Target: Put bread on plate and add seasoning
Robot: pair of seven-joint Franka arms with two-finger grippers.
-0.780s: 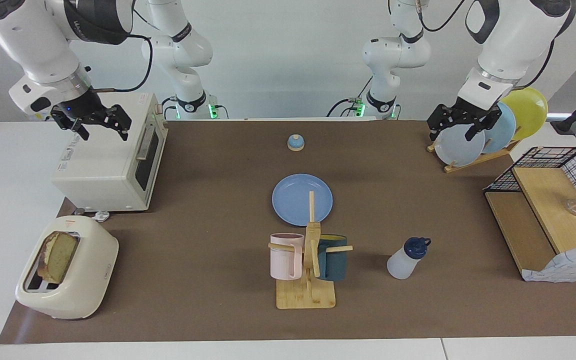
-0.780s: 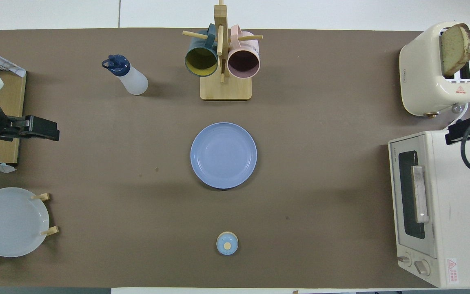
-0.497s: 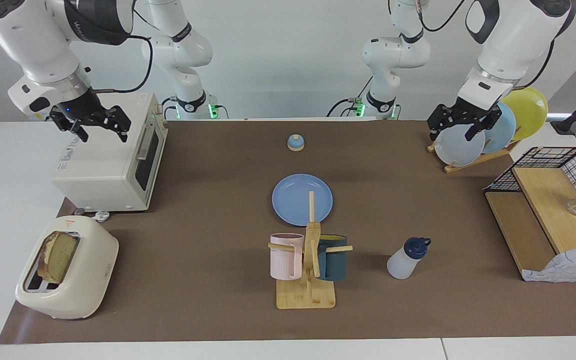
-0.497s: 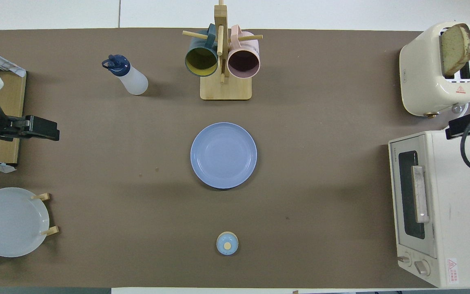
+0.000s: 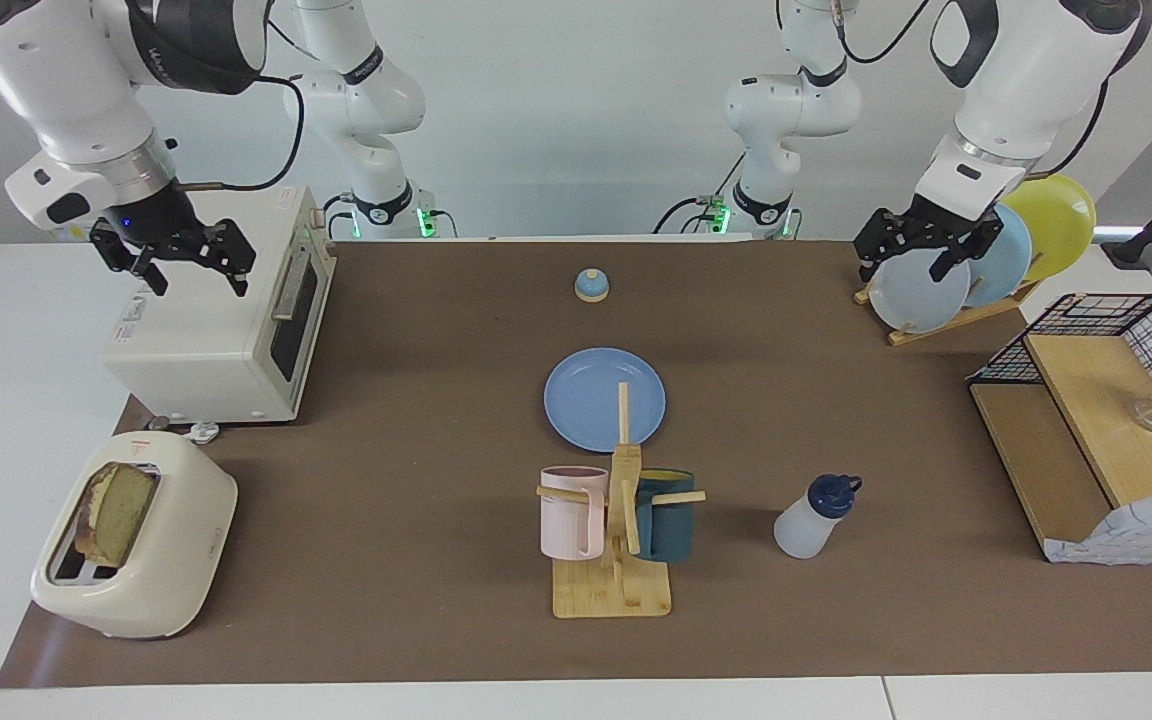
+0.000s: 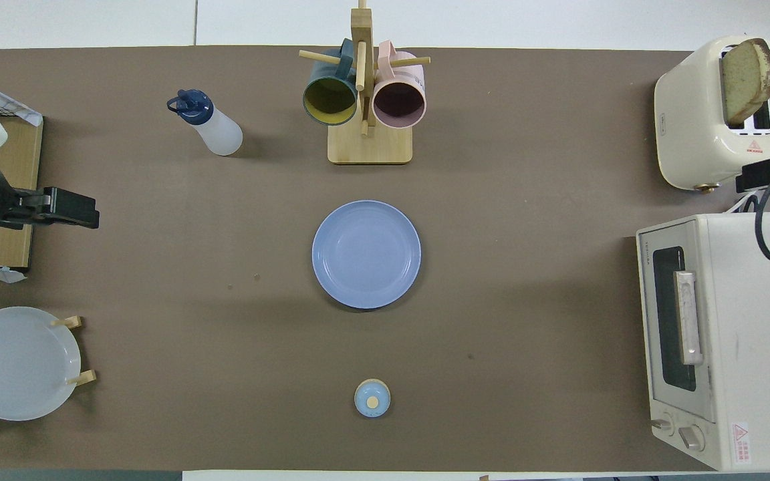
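Note:
The bread (image 5: 118, 512) (image 6: 746, 77) stands upright in a slot of the cream toaster (image 5: 136, 560) at the right arm's end of the table. In the middle of the mat the blue plate (image 5: 604, 398) (image 6: 366, 254) lies bare. The seasoning (image 5: 814, 518) (image 6: 210, 125), a white bottle with a navy cap, stands farther from the robots than the plate, toward the left arm's end. My right gripper (image 5: 194, 276) hangs open and holding nothing over the toaster oven (image 5: 206, 330). Beside the wire shelf, my left gripper (image 5: 902, 266) waits open with nothing in it.
A wooden mug tree (image 5: 616, 540) with a pink and a dark mug stands just farther from the robots than the plate. A small blue bell (image 5: 591, 286) sits nearer to the robots. The plate rack (image 5: 976, 262) and a wire shelf (image 5: 1096, 420) occupy the left arm's end.
My right gripper has drifted over the toaster oven toward the toaster, still open. The left arm and all objects have stayed put.

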